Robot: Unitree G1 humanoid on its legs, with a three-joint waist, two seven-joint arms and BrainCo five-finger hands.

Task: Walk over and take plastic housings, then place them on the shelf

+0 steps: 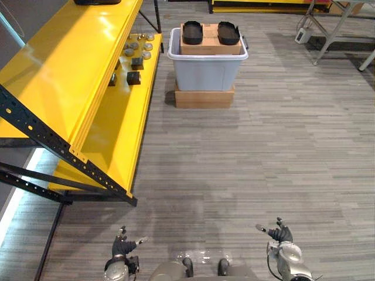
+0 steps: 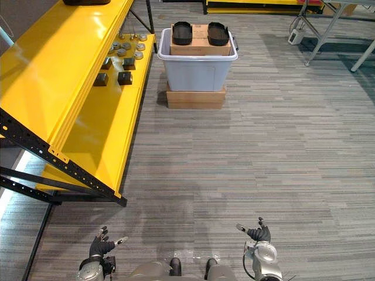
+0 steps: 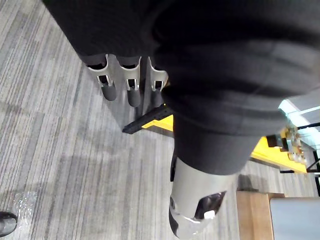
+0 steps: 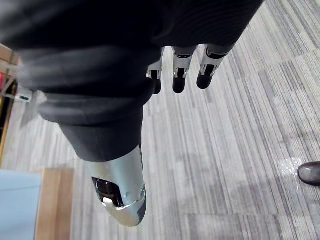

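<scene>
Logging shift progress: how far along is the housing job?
Nothing looks done: both black housings lie on the cardboard box in the grey bin. Left hand and right hand are open, empty. Left: walking over, taking them, placing them on the yellow shelf.

Two black plastic housings (image 1: 192, 32) sat atop a brown box (image 1: 210, 47) in a grey bin (image 1: 205, 73) beside the yellow shelf (image 1: 64, 76)
The bin stood on a cardboard carton (image 1: 204, 98); the left hand (image 1: 122, 246) and right hand (image 1: 282, 235) hung low, well apart from it, fingers loose and empty
</scene>
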